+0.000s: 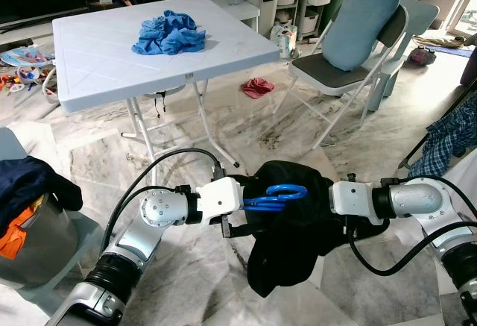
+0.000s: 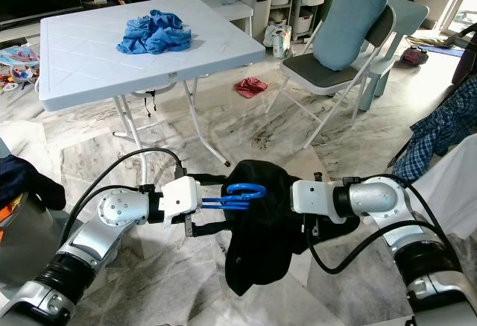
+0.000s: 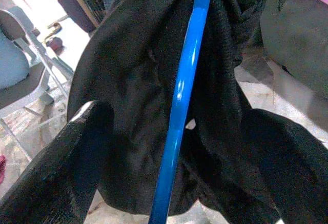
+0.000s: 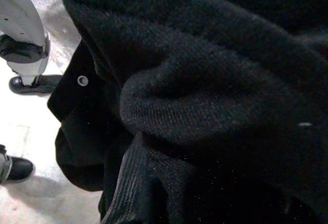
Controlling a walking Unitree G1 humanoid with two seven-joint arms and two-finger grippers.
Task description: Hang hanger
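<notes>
Blue plastic marks the hanger (image 1: 274, 195), which is held out in front of the robot, low over the marble floor (image 1: 246, 128), with a black garment (image 1: 287, 229) draped over it and hanging down toward six o'clock. The hanger's long axis is laid across the scene, from nine o'clock to three o'clock, between the two arms. The left gripper (image 1: 250, 205) is reached in from nine o'clock; in the left wrist view its black fingers (image 3: 61, 172) are seen spread on either side of the blue bar, so its grip is judged loose or released rather than clenched. The right gripper (image 1: 317, 201) is buried in the cloth from three o'clock, and whether it is clamped cannot be told. In the right wrist view, knitted black fabric and a small eyelet are shown close up, but no hanger. The white folding table (image 1: 89, 57) and the grey chair (image 1: 350, 65) are stood well apart, toward twelve o'clock.
</notes>
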